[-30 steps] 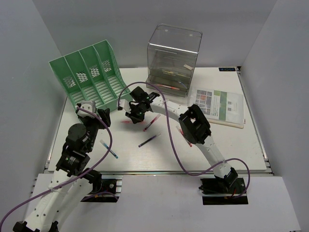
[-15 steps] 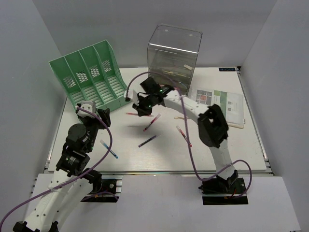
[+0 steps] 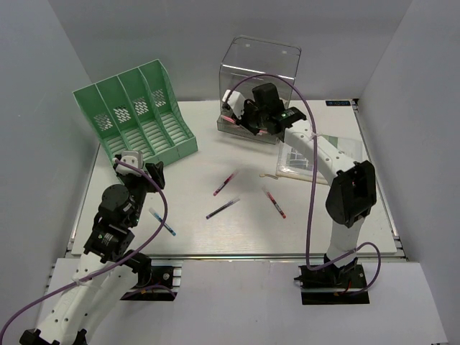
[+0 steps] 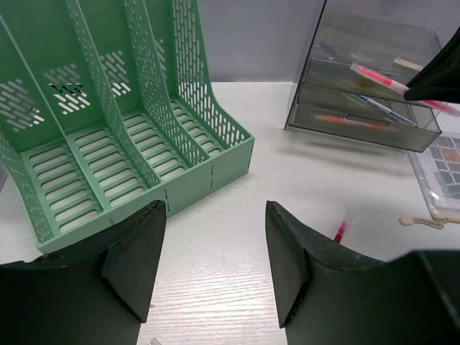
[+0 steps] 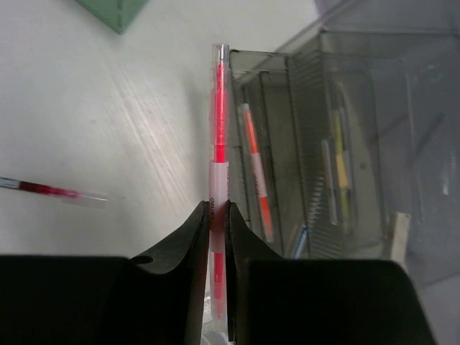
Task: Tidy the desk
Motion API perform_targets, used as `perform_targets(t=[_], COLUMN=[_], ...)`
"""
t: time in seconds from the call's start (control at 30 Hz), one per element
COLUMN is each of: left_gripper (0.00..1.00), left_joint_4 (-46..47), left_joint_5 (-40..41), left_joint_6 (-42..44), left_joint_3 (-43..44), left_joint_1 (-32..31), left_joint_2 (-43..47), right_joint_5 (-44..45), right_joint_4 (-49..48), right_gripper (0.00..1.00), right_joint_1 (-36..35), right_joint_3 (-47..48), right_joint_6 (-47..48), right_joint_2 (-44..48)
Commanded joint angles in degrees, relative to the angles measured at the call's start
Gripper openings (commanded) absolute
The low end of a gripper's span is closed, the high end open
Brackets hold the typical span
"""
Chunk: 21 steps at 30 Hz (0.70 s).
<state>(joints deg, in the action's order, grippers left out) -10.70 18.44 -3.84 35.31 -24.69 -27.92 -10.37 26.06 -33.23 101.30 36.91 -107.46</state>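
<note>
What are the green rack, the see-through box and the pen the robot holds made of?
Green rack: probably plastic, matte, with moulded slots. See-through box: clear glossy plastic, it seems; you see straight through its walls. Pen: likely a clear plastic barrel, red inside.

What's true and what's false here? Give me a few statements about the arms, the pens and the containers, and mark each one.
1. The right gripper is shut on a red pen. True.
2. The left gripper grips a pen. False: it is open and empty.
3. The green file rack is stuffed with papers. False: its slots are empty.
4. The clear drawer box holds some pens. True.
5. Several loose pens lie on the desk. True.
</note>
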Motion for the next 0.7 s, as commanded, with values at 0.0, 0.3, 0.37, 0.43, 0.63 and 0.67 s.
perform_targets(t=[0.0,0.3,0.37,0.43,0.63,0.67], left_gripper=[0.67,0.67,0.67,0.67,0.67,0.67], left_joint_4=[0.86,1.03,1.03,1.03,1.03,1.03], left_joint_5=[-0.07,-0.33,-0.42,-0.33,-0.33,-0.24], left_joint_6=[0.58,0.67,0.67,0.67,0.76,0.67], left_joint_3=[-0.24,-0.42,-0.42,-0.51,-0.51,-0.42], left_joint_1=[0.08,0.08,0.08,0.08,0.08,0.08], left_joint_2=[-0.11,-0.47,-0.38,-0.38,-0.73,-0.82], right_joint_5=[5.97,9.84,11.67,13.18,14.59,14.59], right_joint_4=[-4.52,-8.4,-9.62,-10.59,-12.18,-12.26], right_gripper=[0.0,0.02,0.03,0.05,0.12,0.16], right_joint_1=[0.97,3.17,3.35,3.61,3.62,4.22], right_joint_3=[0.22,2.85,2.59,2.59,3.21,3.21], right_joint_6=[3.08,8.44,9.41,10.55,11.79,11.87], right_joint_2=[-1.78,-7.32,-7.76,-8.9,-11.1,-11.28])
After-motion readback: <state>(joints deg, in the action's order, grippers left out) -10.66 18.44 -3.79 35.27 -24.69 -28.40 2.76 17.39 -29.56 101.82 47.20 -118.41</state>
